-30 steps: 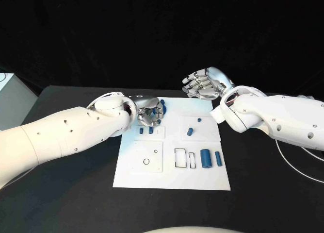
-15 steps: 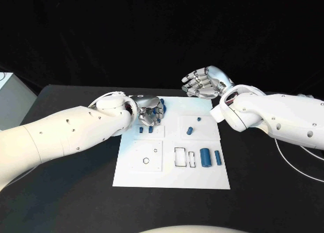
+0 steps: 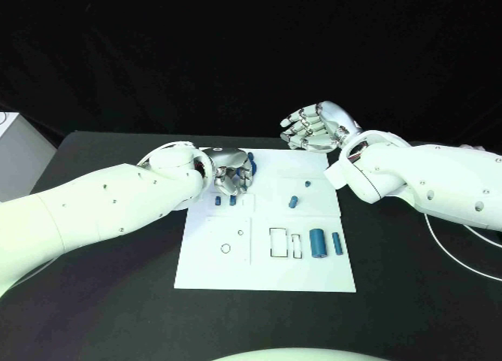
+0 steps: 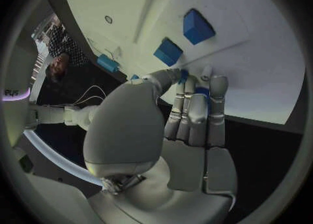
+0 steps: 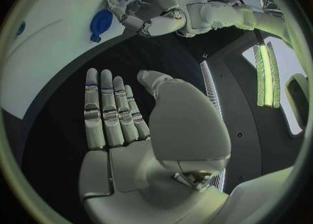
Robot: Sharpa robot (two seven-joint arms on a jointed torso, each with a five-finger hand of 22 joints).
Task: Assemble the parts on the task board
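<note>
Since the earlier frames, neither hand has changed place relative to the task board [image 3: 264, 277]; the small upward drift of everything in the head view is shared by the whole scene.

Left hand [image 3: 231, 177]: positioned over the far left corner of the task board, fingers pointing down at the surface. In the left wrist view the fingers [image 4: 194, 110] lie side by side, with the thumb curved in toward them. A blue part [image 4: 201, 91] shows between the fingertips at the board surface. Whether the hand actually grips it cannot be determined.

Right hand [image 3: 319, 128]: raised past the far right corner of the board, over the black table [image 3: 89, 308], well apart from all parts. In the right wrist view the fingers [image 5: 109, 112] are straight and close together, thumb apart, with nothing held.

Parts on the board:
- Two small blue blocks [image 3: 225, 201] lie just beside the left hand, on its near side.
- Two small blue pieces [image 3: 294, 201] lie in the far right section.
- A large blue cylinder [image 3: 317, 243] and a thinner blue cylinder [image 3: 337, 242] lie side by side in the near right section, next to rectangular slots [image 3: 278, 242].
</note>
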